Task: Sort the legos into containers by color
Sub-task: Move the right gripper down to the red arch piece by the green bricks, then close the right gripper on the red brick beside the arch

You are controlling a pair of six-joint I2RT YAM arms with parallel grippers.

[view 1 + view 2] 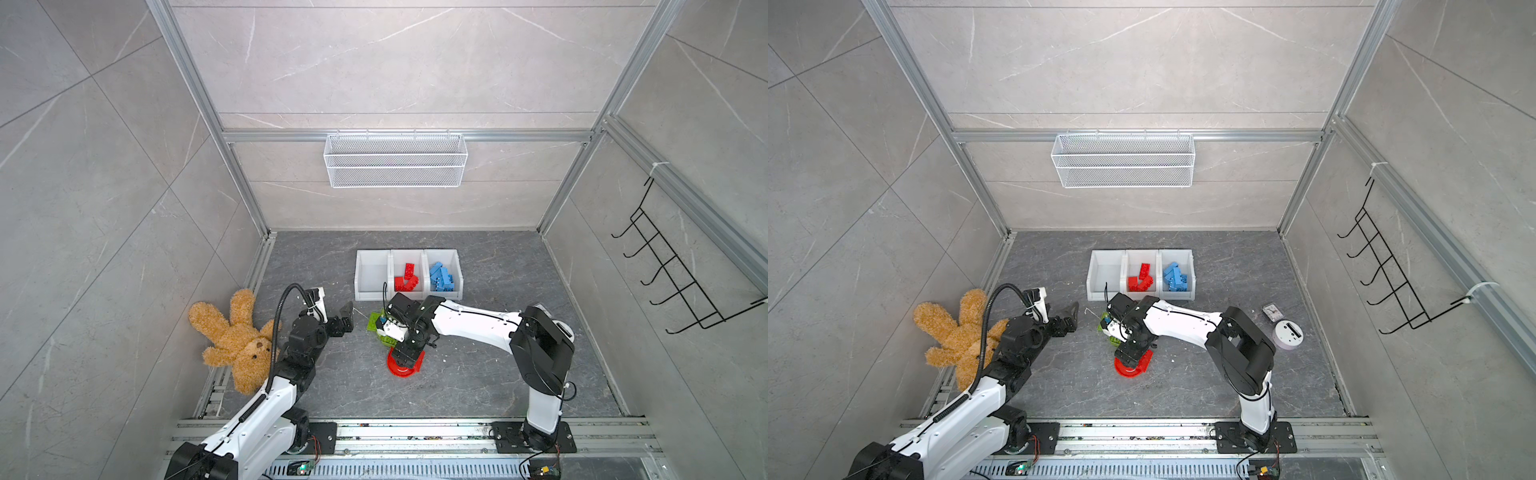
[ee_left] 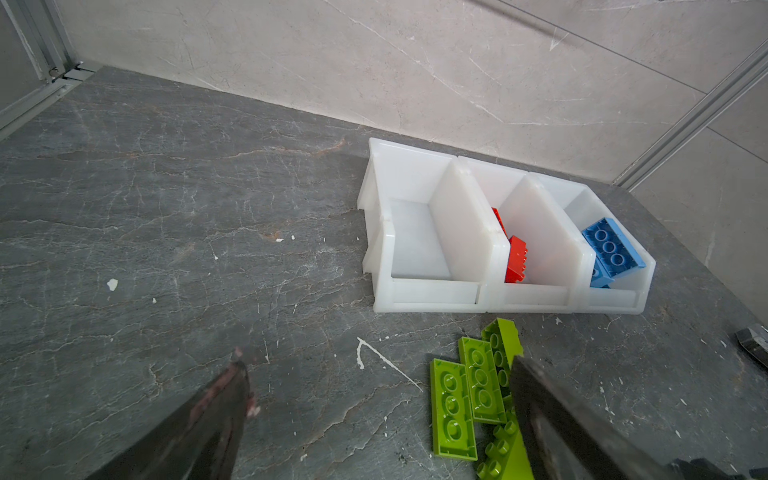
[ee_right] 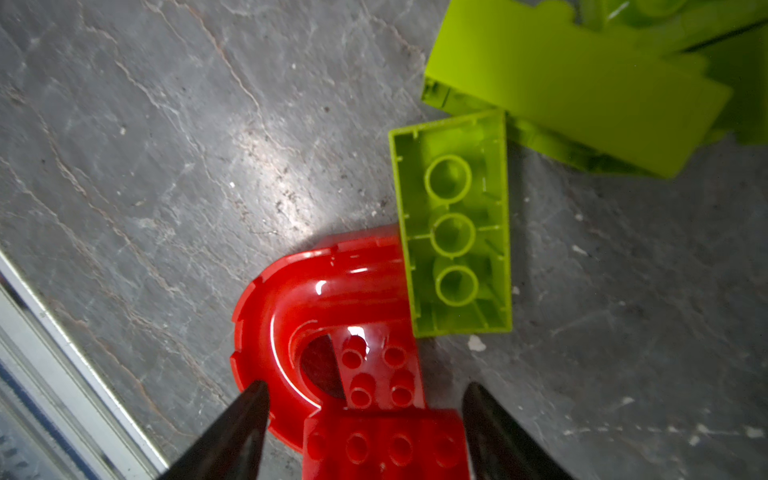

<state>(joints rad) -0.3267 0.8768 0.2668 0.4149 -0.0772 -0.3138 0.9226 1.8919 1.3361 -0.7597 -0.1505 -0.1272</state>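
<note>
Soft, even, bright light fills both top views, with faint shadows under the arms and frame rails bowing toward the edges. In the right wrist view, glare spots shine on the red arch (image 3: 291, 299) and the counter (image 3: 270, 174); the far green brick (image 3: 561, 75) is blurred.

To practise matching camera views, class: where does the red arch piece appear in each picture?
Both top views: red arch piece, mid-floor, just below centre.
Left wrist: not in it.
Right wrist: red arch piece, lower centre.
Shared landmark: lime green bricks, in all four views.
</note>
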